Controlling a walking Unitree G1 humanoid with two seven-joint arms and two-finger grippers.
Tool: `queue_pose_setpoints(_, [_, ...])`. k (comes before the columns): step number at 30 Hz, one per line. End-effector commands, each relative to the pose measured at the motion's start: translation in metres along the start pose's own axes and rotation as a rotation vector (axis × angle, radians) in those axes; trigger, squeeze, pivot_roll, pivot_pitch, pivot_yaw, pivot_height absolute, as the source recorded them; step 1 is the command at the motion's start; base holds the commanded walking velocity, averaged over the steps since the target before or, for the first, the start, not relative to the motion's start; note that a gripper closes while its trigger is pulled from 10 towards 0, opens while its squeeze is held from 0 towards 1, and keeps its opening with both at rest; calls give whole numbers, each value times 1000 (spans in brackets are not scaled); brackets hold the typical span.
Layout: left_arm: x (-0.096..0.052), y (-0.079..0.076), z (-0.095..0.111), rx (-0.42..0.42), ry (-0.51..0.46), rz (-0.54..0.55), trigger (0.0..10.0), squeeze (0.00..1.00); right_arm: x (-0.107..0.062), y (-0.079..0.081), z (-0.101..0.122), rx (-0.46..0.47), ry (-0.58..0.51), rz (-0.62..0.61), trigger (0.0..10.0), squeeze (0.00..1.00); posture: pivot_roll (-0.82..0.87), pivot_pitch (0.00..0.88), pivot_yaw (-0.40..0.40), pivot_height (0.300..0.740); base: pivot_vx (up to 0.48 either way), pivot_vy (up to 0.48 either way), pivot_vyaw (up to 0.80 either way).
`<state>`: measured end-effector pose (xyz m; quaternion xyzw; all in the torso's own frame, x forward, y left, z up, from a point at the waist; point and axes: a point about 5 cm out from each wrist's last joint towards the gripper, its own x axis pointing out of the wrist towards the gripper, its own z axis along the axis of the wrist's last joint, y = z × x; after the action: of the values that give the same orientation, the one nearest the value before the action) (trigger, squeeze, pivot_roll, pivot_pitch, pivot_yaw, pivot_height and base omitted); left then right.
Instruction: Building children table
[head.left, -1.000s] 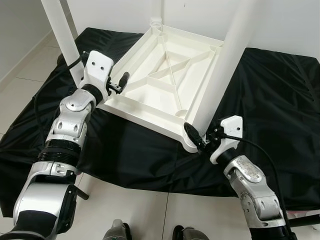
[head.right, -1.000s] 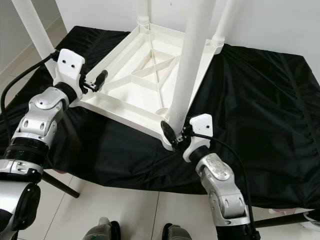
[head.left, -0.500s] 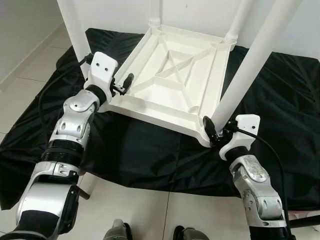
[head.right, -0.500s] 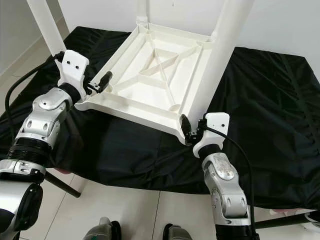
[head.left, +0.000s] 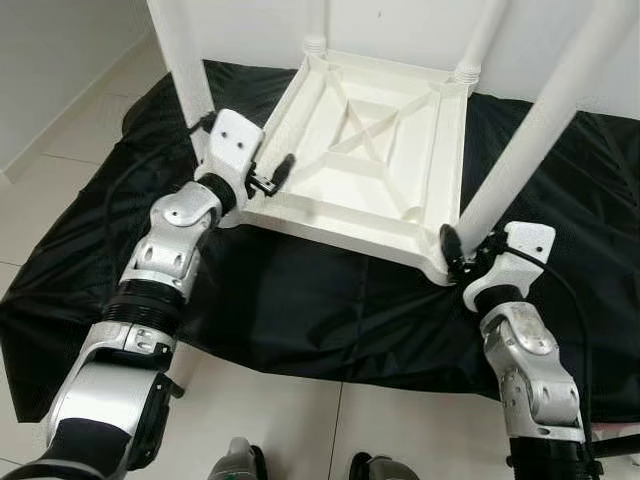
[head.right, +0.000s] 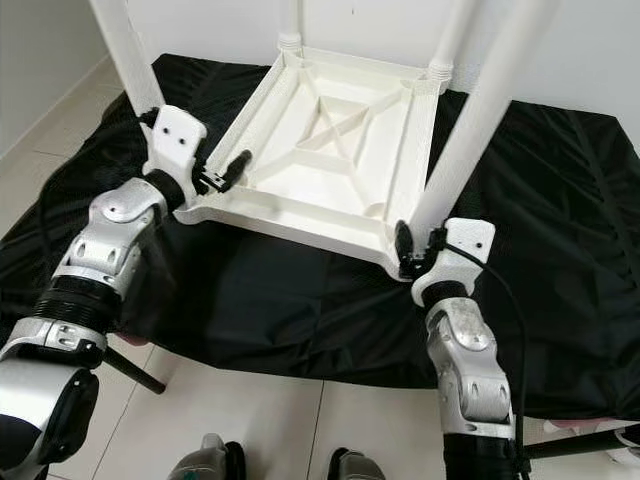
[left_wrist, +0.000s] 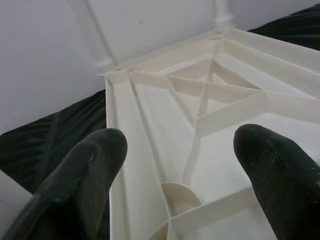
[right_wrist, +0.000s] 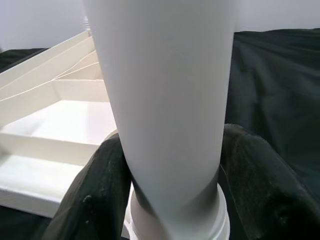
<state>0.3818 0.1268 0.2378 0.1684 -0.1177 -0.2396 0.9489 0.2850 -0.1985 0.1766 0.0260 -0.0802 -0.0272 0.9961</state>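
Note:
A white plastic children's table lies upside down on a black cloth, its legs pointing up. My right gripper is at the near right corner, shut around the base of the near right leg. In the right wrist view both black fingers press against that leg. My left gripper is at the near left corner, beside the near left leg. It stands open, fingers spread wide over the ribbed underside and holding nothing.
The black cloth covers a low platform that ends at a white wall behind. Pale tiled floor lies to the left and in front. The two far legs rise at the back corners.
The table's near edge and both grippers have shifted to the right, and the table has turned a little on the cloth. The right gripper keeps its hold on the leg.

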Motion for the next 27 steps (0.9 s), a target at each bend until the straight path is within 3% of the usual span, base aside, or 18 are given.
queue_pose_setpoints(1, [-8, 25, -4, 2, 30, 108, 10000, 0, -10, -53, 1, -25, -22, -248, 10000, 0, -84, 118, 17, 740, 0, 0, 0])
queue_pose_setpoints(7, [-8, 26, -3, 6, 28, 109, 10000, 0, -15, -60, -8, -30, -9, -240, 10000, 0, -83, 116, 18, 740, 0, 0, 0])
queue_pose_setpoints(9, [-8, 26, -3, 7, 27, 107, 10000, 0, -16, -71, -12, -45, 3, -273, 10000, 0, -83, 118, 19, 740, 0, 0, 0])
queue_pose_setpoints(13, [-9, 27, -3, 7, 27, 107, 10000, 0, -16, -76, -13, -44, 6, -293, 10000, 0, -84, 117, 20, 740, 0, 0, 0])
queue_pose_setpoints(14, [-9, 27, -3, 12, 28, 106, 10000, 0, -16, -85, -14, -57, 7, -340, 10000, 0, -83, 118, 23, 740, 0, 0, 0])
queue_pose_setpoints(19, [-9, 28, -3, 22, 29, 108, 10000, 0, -15, -88, -13, -50, -13, -353, 10000, 0, -80, 120, 24, 740, 0, 0, 0])
queue_pose_setpoints(20, [-9, 28, -3, 26, 28, 108, 10000, 0, -13, -83, -12, -29, -30, -314, 10000, 1000, -77, 120, 23, 740, 0, 0, 0])
queue_pose_setpoints(27, [-11, 27, -3, 35, 27, 99, 10000, 0, -15, -65, -9, -37, -107, -181, 10000, 1000, -68, 124, 18, 740, 0, 0, 0])
